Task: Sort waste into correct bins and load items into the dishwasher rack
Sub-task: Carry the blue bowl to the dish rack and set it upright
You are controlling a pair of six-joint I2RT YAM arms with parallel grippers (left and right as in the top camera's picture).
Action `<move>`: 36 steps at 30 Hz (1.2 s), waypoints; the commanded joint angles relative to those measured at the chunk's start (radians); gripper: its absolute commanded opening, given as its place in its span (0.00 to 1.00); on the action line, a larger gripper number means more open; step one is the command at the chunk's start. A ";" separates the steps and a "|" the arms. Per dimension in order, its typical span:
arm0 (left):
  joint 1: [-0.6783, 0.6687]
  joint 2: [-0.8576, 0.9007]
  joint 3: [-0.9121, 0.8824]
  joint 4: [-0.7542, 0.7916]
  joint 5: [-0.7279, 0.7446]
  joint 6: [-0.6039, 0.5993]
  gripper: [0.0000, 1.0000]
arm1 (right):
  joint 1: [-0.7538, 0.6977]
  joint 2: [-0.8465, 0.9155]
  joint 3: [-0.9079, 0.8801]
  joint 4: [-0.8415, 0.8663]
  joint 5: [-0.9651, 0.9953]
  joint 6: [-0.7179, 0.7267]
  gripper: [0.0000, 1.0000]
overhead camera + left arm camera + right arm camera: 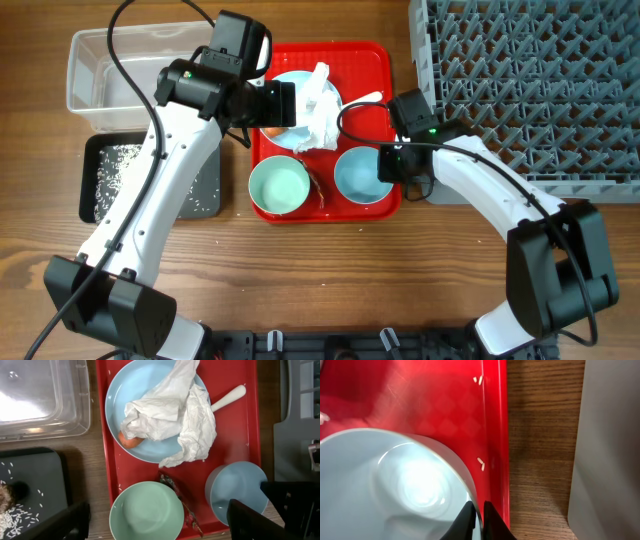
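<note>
My right gripper (479,515) is shut on the right rim of the pale blue bowl (395,485), which sits on the red tray's front right (360,175). My left gripper (160,520) is wide open and empty, hovering over the tray (283,103). Crumpled white napkins (175,415) lie on the pale blue plate (120,395), with an orange carrot piece (131,441) at their edge. The white spoon (227,397) pokes out beside them. The mint-green bowl (146,512) and red wrapper (182,505) sit at the tray's front. The yellow cup is out of view.
The clear tub (110,70) stands at the back left. In front of it the black tray (190,190) holds rice (115,170) and a brown lump (7,495). The grey rack (530,80) fills the back right. The dishes sit on a flat red tray (375,60).
</note>
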 commanded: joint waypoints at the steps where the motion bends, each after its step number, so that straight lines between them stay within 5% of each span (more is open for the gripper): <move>1: 0.008 -0.004 0.001 0.004 -0.020 0.000 0.88 | 0.005 0.030 -0.014 0.010 0.014 0.007 0.06; 3: 0.008 -0.004 0.001 0.004 -0.020 0.000 0.88 | 0.005 0.030 -0.014 0.016 0.013 0.008 0.07; 8: 0.008 -0.004 0.001 0.005 -0.020 0.000 0.88 | 0.005 0.030 -0.014 0.025 0.014 0.010 0.27; 19: 0.008 -0.004 0.001 0.014 -0.019 0.000 0.82 | 0.005 0.031 -0.018 0.049 -0.002 0.011 0.30; 23: 0.008 -0.004 0.001 0.025 -0.019 0.000 0.83 | 0.005 0.031 -0.018 0.053 -0.002 0.026 0.23; 27: 0.008 -0.004 0.001 0.026 -0.019 -0.001 0.84 | 0.005 0.031 -0.041 0.073 -0.002 0.028 0.40; 29: 0.008 -0.004 0.001 0.026 -0.019 0.000 0.84 | 0.005 0.031 -0.062 0.095 -0.009 0.030 0.34; 31: 0.008 -0.004 0.001 0.026 -0.019 0.000 0.84 | 0.005 0.031 -0.064 0.102 -0.009 0.030 0.05; 36: 0.008 -0.004 0.001 0.026 -0.019 0.000 0.85 | 0.000 0.000 0.008 0.085 -0.009 0.053 0.04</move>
